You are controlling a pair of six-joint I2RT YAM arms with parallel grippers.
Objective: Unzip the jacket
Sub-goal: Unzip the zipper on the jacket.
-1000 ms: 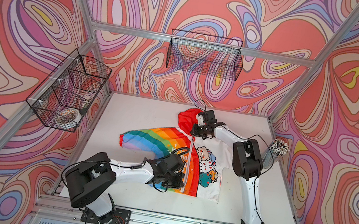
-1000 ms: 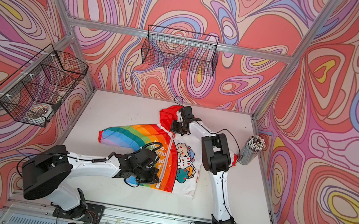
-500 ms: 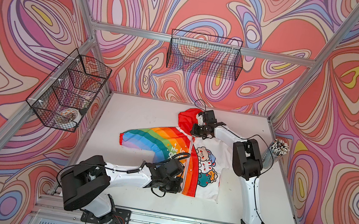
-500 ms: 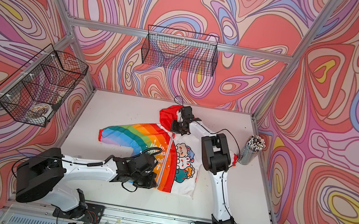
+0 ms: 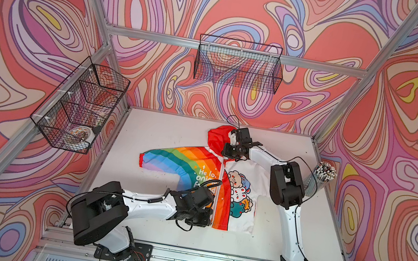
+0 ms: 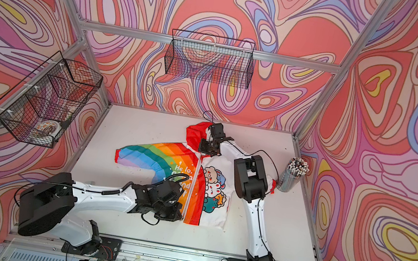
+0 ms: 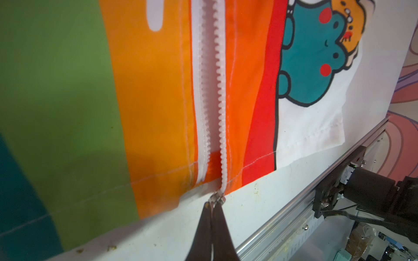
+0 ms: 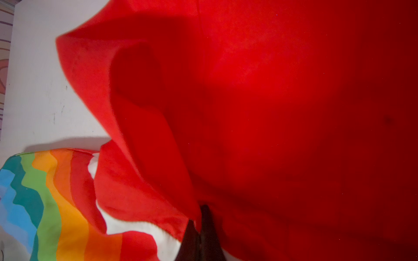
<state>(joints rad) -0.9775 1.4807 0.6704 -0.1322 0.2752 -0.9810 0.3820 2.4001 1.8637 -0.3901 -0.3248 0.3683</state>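
The jacket (image 5: 242, 192) (image 6: 217, 185) lies flat on the white table, red hood (image 5: 216, 138) toward the back wall. My left gripper (image 7: 211, 204) is shut on the metal zipper pull (image 7: 217, 198), which sits at the hem nearest the front rail. Above the pull, the two rows of white zipper (image 7: 220, 90) teeth lie parted. In both top views the left gripper (image 5: 211, 223) (image 6: 182, 216) rests low at the hem. My right gripper (image 8: 199, 214) (image 5: 227, 153) is shut on red fabric where the hood (image 8: 248, 90) meets the collar.
A cup of pencils (image 5: 321, 177) stands at the table's right edge near the right arm's elbow. Wire baskets hang on the back wall (image 5: 238, 66) and the left wall (image 5: 81, 106). The aluminium front rail (image 7: 305, 208) runs close in front of the hem.
My left gripper has travelled the last bit down the zipper to the hem, toward the front rail, and the teeth behind it have parted. The right arm has stayed put at the collar.
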